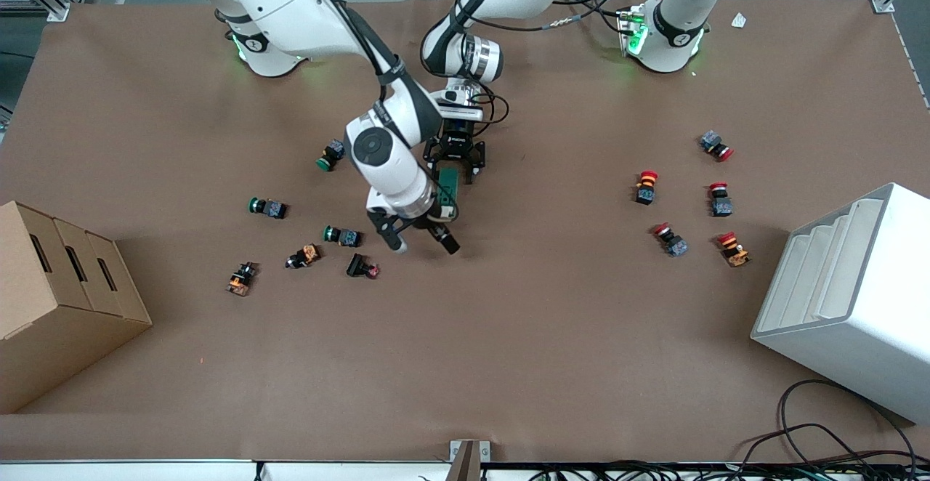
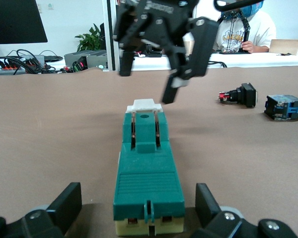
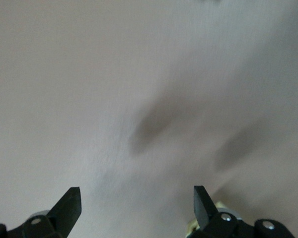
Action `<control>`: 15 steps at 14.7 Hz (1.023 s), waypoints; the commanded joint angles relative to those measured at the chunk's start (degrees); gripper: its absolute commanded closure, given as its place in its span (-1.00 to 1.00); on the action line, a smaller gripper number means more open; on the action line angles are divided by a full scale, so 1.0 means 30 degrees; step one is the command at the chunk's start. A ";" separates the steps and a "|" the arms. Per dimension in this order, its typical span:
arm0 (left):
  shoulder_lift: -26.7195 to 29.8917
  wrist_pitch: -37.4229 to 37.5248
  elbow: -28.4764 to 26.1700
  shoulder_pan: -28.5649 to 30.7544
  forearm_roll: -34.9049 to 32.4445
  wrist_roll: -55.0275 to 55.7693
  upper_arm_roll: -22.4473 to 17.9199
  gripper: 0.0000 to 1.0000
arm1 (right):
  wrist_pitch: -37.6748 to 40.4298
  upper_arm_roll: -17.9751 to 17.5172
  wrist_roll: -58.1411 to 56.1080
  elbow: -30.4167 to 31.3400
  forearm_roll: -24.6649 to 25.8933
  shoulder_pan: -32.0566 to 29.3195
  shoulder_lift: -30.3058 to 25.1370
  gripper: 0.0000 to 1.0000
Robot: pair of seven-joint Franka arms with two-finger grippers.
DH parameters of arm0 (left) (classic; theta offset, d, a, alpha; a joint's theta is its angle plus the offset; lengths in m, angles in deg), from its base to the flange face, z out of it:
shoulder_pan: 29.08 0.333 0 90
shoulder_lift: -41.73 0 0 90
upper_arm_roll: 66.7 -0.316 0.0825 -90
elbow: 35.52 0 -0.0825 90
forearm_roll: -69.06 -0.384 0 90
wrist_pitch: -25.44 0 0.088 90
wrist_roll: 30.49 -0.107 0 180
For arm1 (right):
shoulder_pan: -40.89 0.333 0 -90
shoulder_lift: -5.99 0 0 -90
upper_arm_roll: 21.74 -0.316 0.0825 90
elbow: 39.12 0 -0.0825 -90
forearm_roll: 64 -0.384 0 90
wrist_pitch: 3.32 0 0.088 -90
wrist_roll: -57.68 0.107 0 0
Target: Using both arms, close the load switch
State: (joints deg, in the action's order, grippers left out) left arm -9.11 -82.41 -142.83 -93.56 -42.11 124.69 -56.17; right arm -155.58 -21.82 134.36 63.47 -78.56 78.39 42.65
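The dark-green load switch [image 1: 448,187] lies on the brown table near its middle, with its white lever piece [image 2: 145,105] at the end nearer the front camera. My left gripper [image 1: 454,171] is low at the switch's other end. In the left wrist view the load switch [image 2: 148,168] sits between that open gripper's [image 2: 139,206] black fingers [image 2: 64,203], with a gap on each side. My right gripper [image 1: 424,245] hangs open just past the lever end and holds nothing. In the right wrist view the right gripper [image 3: 136,203] shows bare table between its fingers and a small cream-coloured piece by the right one.
Green, orange and black push-buttons [image 1: 341,235] lie scattered toward the right arm's end, and red ones [image 1: 645,187] toward the left arm's end. A cardboard box [image 1: 58,299] and a white stepped box [image 1: 850,299] stand at the table's two ends.
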 commanded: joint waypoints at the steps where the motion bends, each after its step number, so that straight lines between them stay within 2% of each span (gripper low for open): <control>1: -0.0749 -0.0380 0.0202 0.0194 -0.0329 0.0715 -0.0172 -1.00 | 0.3337 -0.0236 -0.2902 -0.0096 0.0134 -0.2066 -0.1783 -1.00; 8: -0.0106 -0.0555 0.0320 0.0224 0.0900 0.0191 0.0092 -1.00 | 1.0370 -0.0207 -1.4671 -0.0096 0.0193 -0.7894 -0.5711 -1.00; 10: 0.0363 -0.0701 0.0349 0.0282 0.1513 -0.0771 0.0325 -1.00 | 1.1955 -0.0236 -1.8453 -0.0125 0.1153 -0.9799 -0.6677 -1.00; 12: 0.0716 -0.0936 0.1135 0.0312 0.3847 -0.3140 0.0618 -0.98 | 1.3421 -0.0323 -2.1156 -0.0736 0.3027 -1.1149 -0.7266 -1.00; 15: 0.1620 -0.1401 0.2076 0.0370 0.6433 -0.4845 0.0942 -0.99 | 1.6113 -0.0208 -2.3767 -0.3308 0.3327 -1.2092 -0.7502 -1.00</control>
State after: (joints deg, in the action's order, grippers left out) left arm -7.18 -84.38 -137.58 -93.26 -26.85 114.19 -54.01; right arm -112.11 -21.31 66.84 58.20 -70.10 43.50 21.10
